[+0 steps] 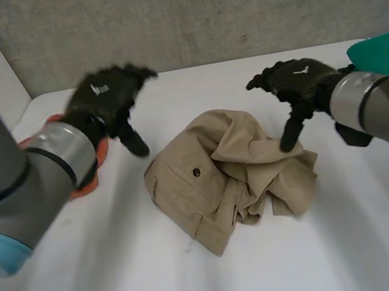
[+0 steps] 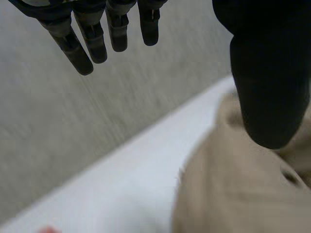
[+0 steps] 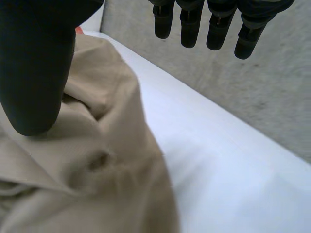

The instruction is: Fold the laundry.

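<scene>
A crumpled tan garment (image 1: pixel 230 177) with a buttoned pocket lies in a heap at the middle of the white table (image 1: pixel 90 282). My left hand (image 1: pixel 108 96) hovers open above the table to the left of the heap, thumb pointing down, holding nothing. My right hand (image 1: pixel 297 87) hovers open over the heap's right side, its thumb hanging just above the cloth. In the left wrist view the straight fingers (image 2: pixel 92 34) and thumb (image 2: pixel 269 73) stand apart over the tan cloth (image 2: pixel 243 194). The right wrist view shows the same spread fingers (image 3: pixel 218 24) and thumb (image 3: pixel 34 68) over the cloth (image 3: pixel 97 160).
An orange-red object (image 1: pixel 87 174) lies on the table behind my left forearm. A teal container (image 1: pixel 373 52) stands at the back right edge. A grey concrete wall (image 1: pixel 194 11) closes off the far side of the table.
</scene>
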